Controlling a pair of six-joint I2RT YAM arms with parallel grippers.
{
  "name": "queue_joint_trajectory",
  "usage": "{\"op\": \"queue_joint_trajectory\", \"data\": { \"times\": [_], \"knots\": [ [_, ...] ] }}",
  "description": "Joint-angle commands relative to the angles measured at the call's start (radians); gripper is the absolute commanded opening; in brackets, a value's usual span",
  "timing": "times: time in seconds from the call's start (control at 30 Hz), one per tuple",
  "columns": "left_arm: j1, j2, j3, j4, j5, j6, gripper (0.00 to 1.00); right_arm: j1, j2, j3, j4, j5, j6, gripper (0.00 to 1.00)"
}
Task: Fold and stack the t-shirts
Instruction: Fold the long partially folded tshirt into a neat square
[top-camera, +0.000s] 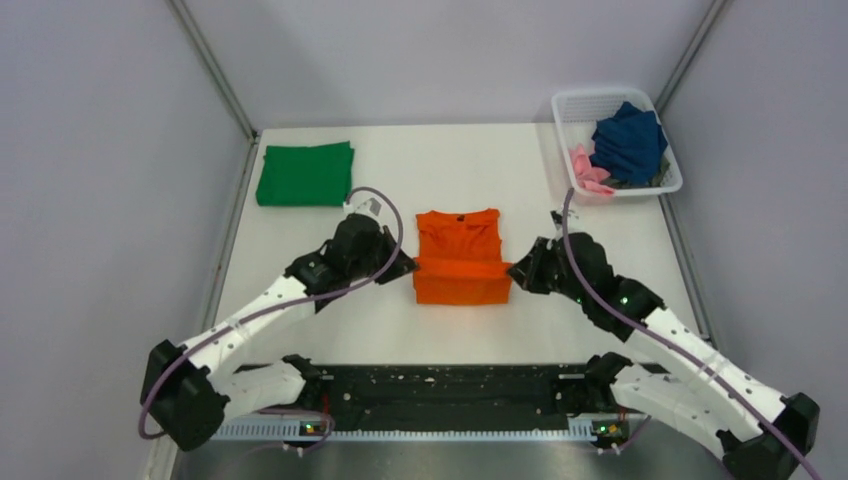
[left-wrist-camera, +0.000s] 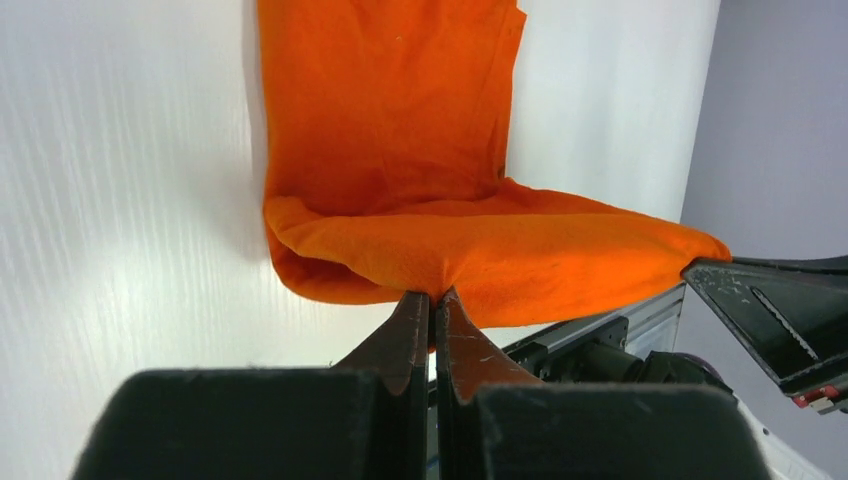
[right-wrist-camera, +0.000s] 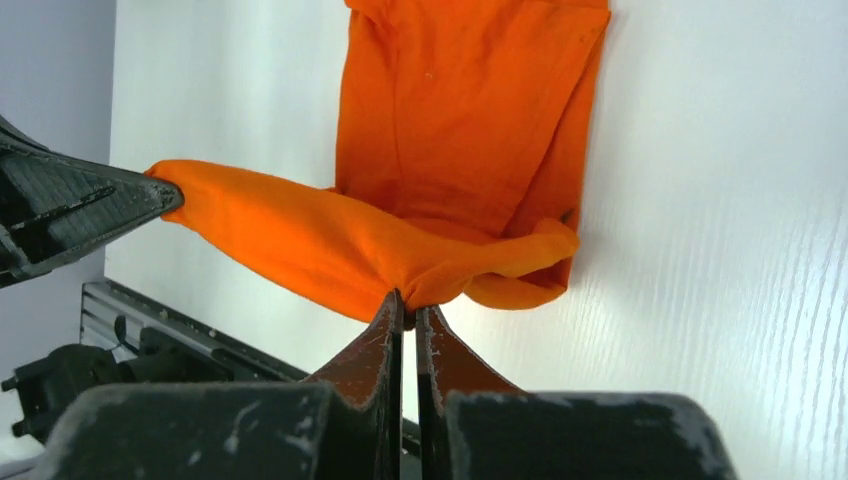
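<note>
The orange t-shirt (top-camera: 460, 258) lies in the middle of the table, its near part folded over and lifted. My left gripper (top-camera: 408, 265) is shut on the left corner of that raised hem (left-wrist-camera: 500, 265). My right gripper (top-camera: 514, 268) is shut on the right corner (right-wrist-camera: 330, 245). The hem hangs stretched between both grippers above the flat collar half. A folded dark green t-shirt (top-camera: 305, 173) lies at the far left. A navy blue t-shirt (top-camera: 628, 140) and a pink t-shirt (top-camera: 587, 168) sit crumpled in the basket.
A white mesh basket (top-camera: 570, 104) stands at the table's far right corner. A black rail (top-camera: 450, 395) runs along the near edge between the arm bases. Grey walls close in the table on three sides.
</note>
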Motion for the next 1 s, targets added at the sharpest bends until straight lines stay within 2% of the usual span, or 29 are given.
{"op": "queue_joint_trajectory", "data": {
  "times": [0.0, 0.3, 0.67, 0.97],
  "knots": [
    [0.065, 0.099, 0.13, 0.026, 0.072, 0.113, 0.0, -0.157, 0.095, 0.075, 0.159, -0.163, -0.109, 0.0],
    [0.199, 0.347, 0.306, 0.008, 0.181, 0.169, 0.0, -0.353, 0.318, 0.157, 0.318, -0.36, -0.138, 0.0],
    [0.324, 0.669, 0.518, 0.006, 0.236, 0.21, 0.0, -0.5, 0.648, 0.214, 0.526, -0.516, -0.16, 0.0],
    [0.339, 0.918, 0.717, -0.008, 0.189, 0.217, 0.0, -0.544, 0.938, 0.336, 0.667, -0.513, -0.178, 0.0]
  ]
}}
